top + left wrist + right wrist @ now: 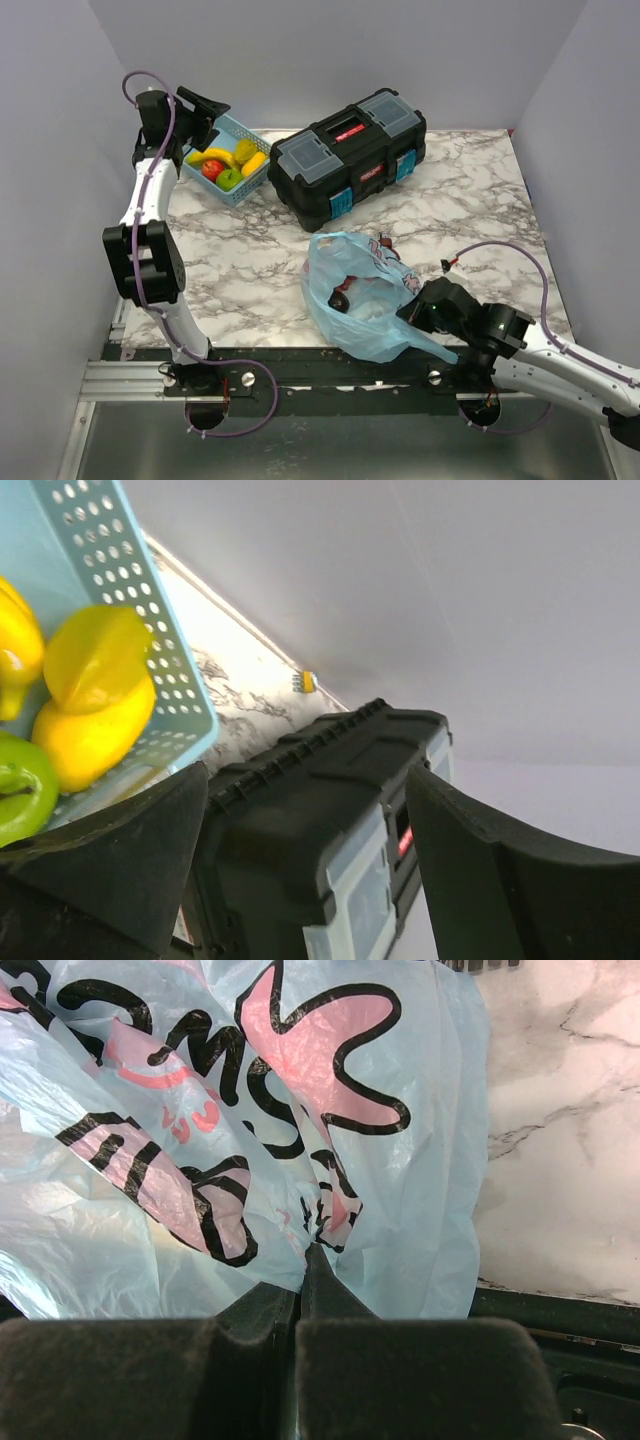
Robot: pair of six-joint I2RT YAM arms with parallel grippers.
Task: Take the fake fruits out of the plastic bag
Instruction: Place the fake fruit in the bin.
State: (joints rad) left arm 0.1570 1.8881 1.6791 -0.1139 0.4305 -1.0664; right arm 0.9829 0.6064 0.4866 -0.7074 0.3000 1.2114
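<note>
The light-blue plastic bag (365, 290) with pink-and-dark prints lies near the table's front edge, mouth open upward; a dark red fruit (340, 299) shows inside. My right gripper (412, 312) is shut on the bag's right side; in the right wrist view the closed fingers pinch a fold of the bag (330, 1160). Several fake fruits (228, 164), yellow, red and green, lie in the blue lattice basket (252, 187) at the back left. My left gripper (205, 108) is open and empty above that basket; its wrist view shows yellow fruits (95, 700) and a green one (20, 790).
A black toolbox (345, 155) with blue latches stands at the back centre, right of the basket; it fills the space between the fingers in the left wrist view (320, 820). Grey walls close in the table on the left, right and back.
</note>
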